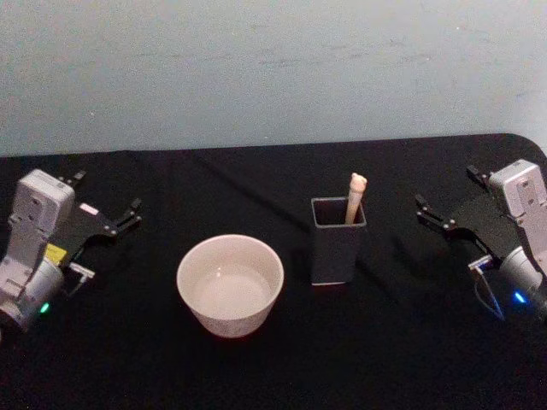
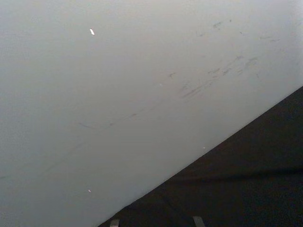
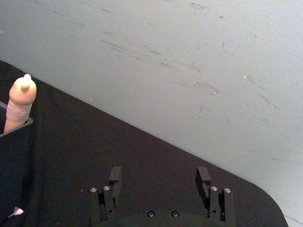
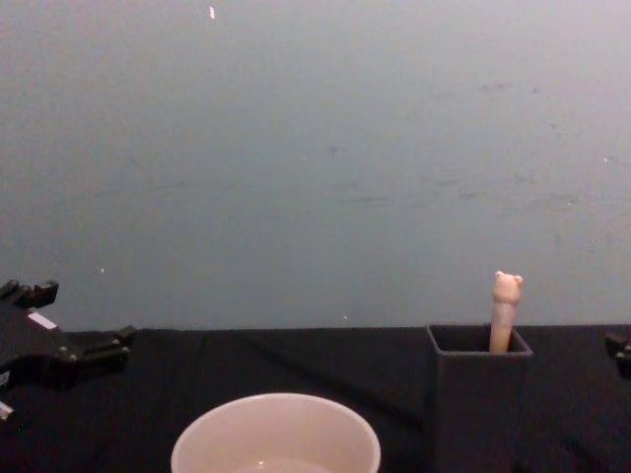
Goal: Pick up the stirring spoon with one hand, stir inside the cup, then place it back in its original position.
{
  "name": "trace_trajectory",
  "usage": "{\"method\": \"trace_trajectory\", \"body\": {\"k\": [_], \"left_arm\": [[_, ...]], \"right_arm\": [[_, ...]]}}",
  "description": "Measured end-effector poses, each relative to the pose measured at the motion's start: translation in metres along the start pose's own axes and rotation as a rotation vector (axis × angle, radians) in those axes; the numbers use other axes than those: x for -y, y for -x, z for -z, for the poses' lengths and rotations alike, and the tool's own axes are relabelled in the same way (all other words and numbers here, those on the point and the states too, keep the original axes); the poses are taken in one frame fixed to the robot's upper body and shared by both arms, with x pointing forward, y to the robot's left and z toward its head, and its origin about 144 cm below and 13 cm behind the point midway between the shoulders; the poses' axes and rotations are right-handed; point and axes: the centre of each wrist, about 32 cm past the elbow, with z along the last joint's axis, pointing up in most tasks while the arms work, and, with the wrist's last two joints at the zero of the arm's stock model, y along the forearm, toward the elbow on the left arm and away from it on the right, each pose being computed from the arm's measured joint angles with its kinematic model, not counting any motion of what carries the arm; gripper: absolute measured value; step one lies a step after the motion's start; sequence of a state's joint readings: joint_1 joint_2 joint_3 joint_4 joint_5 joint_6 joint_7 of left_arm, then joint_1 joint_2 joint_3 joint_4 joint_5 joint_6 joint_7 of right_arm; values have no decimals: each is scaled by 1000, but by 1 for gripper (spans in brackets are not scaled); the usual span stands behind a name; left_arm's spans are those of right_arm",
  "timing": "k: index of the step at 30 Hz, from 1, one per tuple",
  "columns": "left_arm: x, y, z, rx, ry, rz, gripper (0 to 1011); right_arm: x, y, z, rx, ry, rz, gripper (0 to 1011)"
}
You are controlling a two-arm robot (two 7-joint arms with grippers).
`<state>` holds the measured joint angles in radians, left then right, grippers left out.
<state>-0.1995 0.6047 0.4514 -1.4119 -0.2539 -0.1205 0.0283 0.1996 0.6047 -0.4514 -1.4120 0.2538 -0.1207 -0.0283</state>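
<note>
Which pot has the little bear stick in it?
The dark grey square holder, standing to the right of the round cream cup. The stirring spoon pokes out of its top; the cup has none.

From the head we look down on the black cloth-covered table (image 1: 256, 376); from the chest, level across it toward the pale grey-blue wall (image 4: 296, 148). Both views share the wide cream-white cup (image 1: 229, 320) and the dark grey square holder (image 1: 332, 256); our wrist cameras sit low, facing that wall.
</note>
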Motion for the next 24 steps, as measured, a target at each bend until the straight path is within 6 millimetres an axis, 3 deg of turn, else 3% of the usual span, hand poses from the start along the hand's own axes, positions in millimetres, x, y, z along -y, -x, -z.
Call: {"method": "trace_trajectory", "body": {"k": [24], "left_arm": [[0, 0, 0, 0, 0, 0, 1002]], "right_arm": [[0, 0, 0, 0, 0, 0, 1002]]}}
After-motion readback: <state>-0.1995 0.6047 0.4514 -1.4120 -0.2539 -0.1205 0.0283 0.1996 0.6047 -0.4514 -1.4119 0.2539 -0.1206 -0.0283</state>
